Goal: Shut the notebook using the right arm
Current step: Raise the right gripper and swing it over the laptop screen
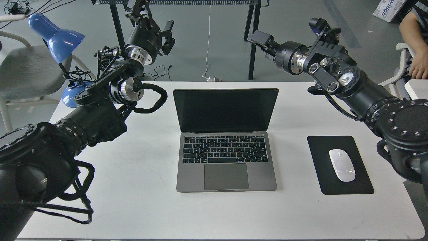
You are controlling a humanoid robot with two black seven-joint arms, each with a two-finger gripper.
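Observation:
The notebook (pixel 226 140) is a space-grey laptop that stands open at the middle of the white table (pixel 140 201), with its black screen upright and facing me. My right arm comes in from the right. Its gripper (pixel 262 45) hangs in the air beyond the table's far edge, above and behind the screen's top right corner and apart from it; the fingers look spread and hold nothing. My left gripper (pixel 170 35) is raised behind the table at the far left, open and empty.
A black mouse pad (pixel 322 167) with a white mouse (pixel 342 165) lies to the right of the notebook. A blue desk lamp (pixel 55 33) and a grey chair stand at the far left. A person's arm (pixel 413 40) shows at the far right. Black table legs stand behind.

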